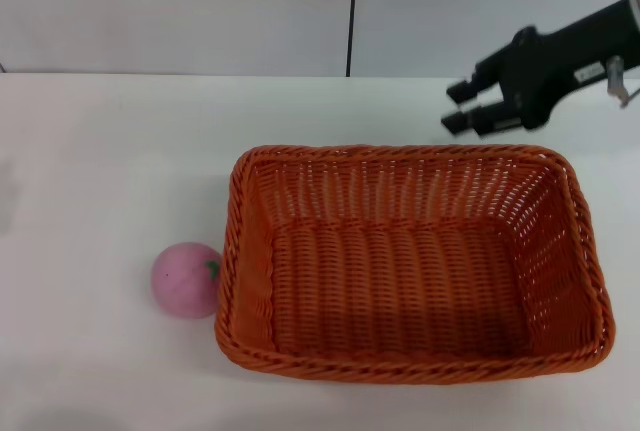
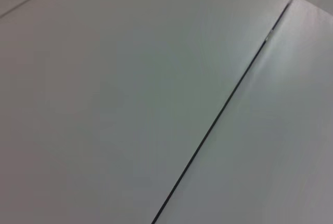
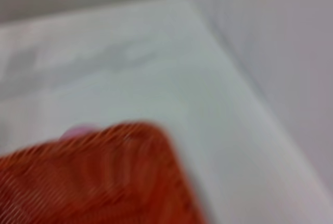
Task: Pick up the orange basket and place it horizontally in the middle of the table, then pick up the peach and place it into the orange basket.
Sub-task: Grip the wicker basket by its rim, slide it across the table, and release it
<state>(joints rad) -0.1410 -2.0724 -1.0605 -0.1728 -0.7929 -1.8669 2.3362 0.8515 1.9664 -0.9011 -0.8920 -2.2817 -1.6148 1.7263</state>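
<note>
The orange basket (image 1: 415,261) lies with its long side across the white table (image 1: 100,161), its inside bare. The pink peach (image 1: 186,279) rests on the table just left of the basket, close to its left rim. My right gripper (image 1: 458,107) hangs above the table behind the basket's far right rim, open, with nothing between its fingers. In the right wrist view the basket (image 3: 93,177) shows as a blur, with a sliver of the peach (image 3: 78,130) past its rim. My left gripper is out of view.
A pale wall with a dark vertical seam (image 1: 352,11) stands behind the table. The left wrist view holds only a plain pale surface crossed by a dark seam (image 2: 218,115).
</note>
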